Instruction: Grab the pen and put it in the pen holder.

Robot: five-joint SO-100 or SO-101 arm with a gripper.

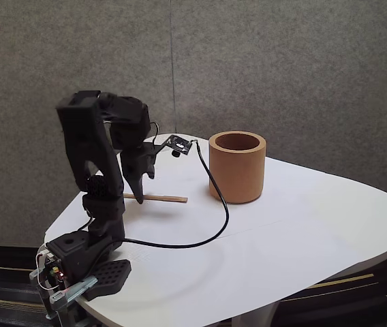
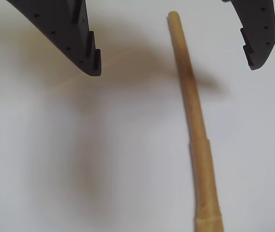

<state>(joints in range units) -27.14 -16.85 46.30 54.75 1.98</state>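
The pen (image 1: pixel 156 198) lies flat on the white counter (image 1: pixel 302 231), just left of the holder (image 1: pixel 238 167) in the fixed view and apart from it. The tool (image 1: pixel 139 185) hangs point-down over the pen with its jaws spread and empty. In the wrist view the pen (image 2: pixel 190 111) runs between the two fingers (image 2: pixel 74 38), nearer the right one, so closing should likely pinch it across its width. A black cable (image 1: pixel 217 204) loops nearby.

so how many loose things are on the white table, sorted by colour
tan: 1, the thin wooden pen
orange-brown: 1, the thick-walled cylindrical pen holder
black: 1, the thin cable
total: 3, on the white table
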